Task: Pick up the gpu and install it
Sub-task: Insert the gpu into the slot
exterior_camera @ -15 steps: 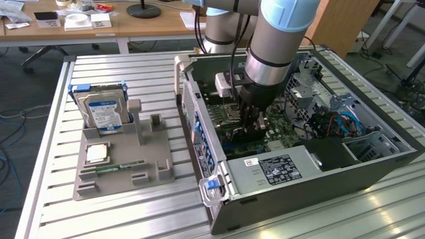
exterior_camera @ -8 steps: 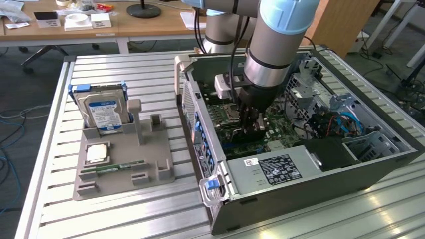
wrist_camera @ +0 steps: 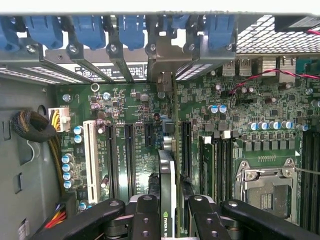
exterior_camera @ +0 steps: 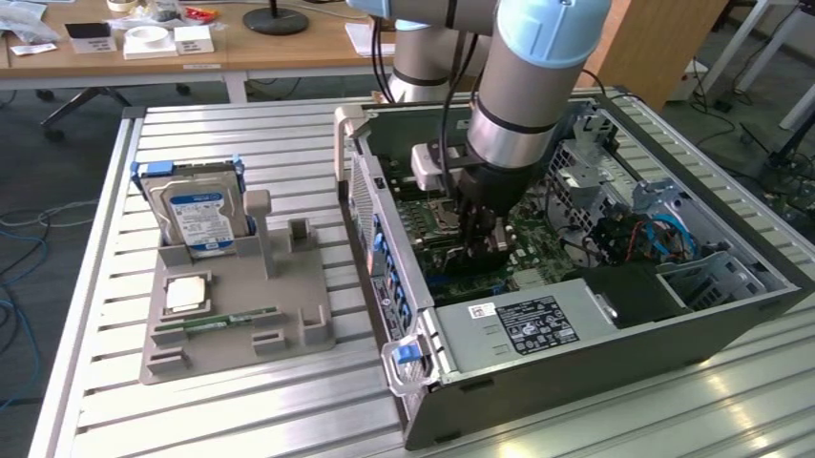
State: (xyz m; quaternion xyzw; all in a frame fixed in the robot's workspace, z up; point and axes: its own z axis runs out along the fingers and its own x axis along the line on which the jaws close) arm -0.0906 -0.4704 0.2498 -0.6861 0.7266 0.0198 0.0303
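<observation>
I am reaching down into the open computer case (exterior_camera: 713, 315), which is lying on its side on the slatted metal table (exterior_camera: 255, 420). My claw (wrist_camera: 168, 205) is closing partway around the gpu (wrist_camera: 167, 175), gripping the thin card edge-on between my two black fingers (wrist_camera: 146, 215), one on each face of the board. The card is standing upright over the green motherboard (wrist_camera: 220, 120), running along the row of dark expansion slots, with its metal end bracket (wrist_camera: 164, 82) sitting up against the rear slot openings under the blue retention clips (wrist_camera: 132, 30). Whether the card edge is fully down in its slot I cannot tell.

In the exterior view my claw (exterior_camera: 484, 250) is hanging low over the board near the middle of the case, just beyond the grey power supply (exterior_camera: 535, 324). To the exterior view's left, well apart from the case, the grey parts holder (exterior_camera: 236, 334) is carrying a hard drive (exterior_camera: 201, 212) standing upright with its blue label, a RAM stick (exterior_camera: 219, 322) lying flat, and a square processor chip (exterior_camera: 187, 296).
</observation>
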